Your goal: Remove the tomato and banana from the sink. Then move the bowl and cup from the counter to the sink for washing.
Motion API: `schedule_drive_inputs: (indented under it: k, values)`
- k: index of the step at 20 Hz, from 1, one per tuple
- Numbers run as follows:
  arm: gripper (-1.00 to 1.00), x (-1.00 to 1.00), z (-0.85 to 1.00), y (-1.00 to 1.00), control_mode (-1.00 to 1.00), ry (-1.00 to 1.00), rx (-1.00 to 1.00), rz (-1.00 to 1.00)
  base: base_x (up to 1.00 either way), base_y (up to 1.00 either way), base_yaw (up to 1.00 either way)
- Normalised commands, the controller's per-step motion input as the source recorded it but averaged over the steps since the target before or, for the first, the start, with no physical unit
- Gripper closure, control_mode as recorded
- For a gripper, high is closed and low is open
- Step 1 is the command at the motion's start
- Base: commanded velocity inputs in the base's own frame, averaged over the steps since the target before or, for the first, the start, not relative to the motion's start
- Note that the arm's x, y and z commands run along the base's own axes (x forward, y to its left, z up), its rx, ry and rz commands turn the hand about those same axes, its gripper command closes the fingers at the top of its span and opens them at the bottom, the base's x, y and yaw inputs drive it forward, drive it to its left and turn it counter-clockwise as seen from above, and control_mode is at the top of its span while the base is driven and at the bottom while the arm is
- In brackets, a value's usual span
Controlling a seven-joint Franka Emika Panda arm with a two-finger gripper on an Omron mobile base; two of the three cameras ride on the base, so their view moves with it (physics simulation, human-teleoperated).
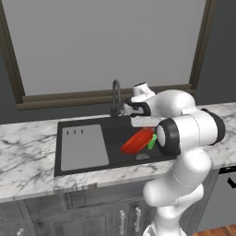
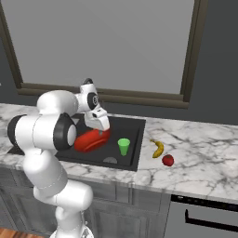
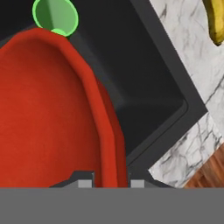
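My gripper is shut on the rim of the red bowl, which shows between the two tips in the hand view. The bowl hangs steeply tilted inside the black sink; I cannot tell whether its lower edge touches the floor. Close beside it, the green cup stands upright in the basin. On the marble counter to the right of the sink lie the yellow banana and the small red tomato. The left base view shows bowl and cup partly behind my arm.
A dark curved faucet rises behind the sink, close to my hand. The grey ribbed drainboard fills the sink's left part. A window frame runs along the back wall. Grey cabinet fronts and a dark appliance handle sit below the counter.
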Motion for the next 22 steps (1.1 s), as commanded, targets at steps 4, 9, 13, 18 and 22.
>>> schedule_drive_inputs:
  k: [4, 9, 13, 18, 22]
  values:
    - [1.0, 0.12, -0.16, 0.05, -1.0, 0.0, 0.0, 0.0, 0.0, 0.0, 0.0]
    - [1.0, 0.07, -0.13, 0.06, -1.0, -0.02, 0.0, 0.02, 0.0, 0.0, 0.0]
    - [1.0, 0.09, -0.14, 0.06, -1.0, 0.0, 0.0, 0.01, 0.0, 0.0, 0.0]
    - [1.0, 0.1, -0.13, 0.04, -1.0, -0.01, 0.0, 0.02, 0.0, 0.0, 0.0]
    - [1.0, 0.1, -0.12, 0.05, -1.0, -0.03, 0.0, 0.02, 0.0, 0.0, 0.0]
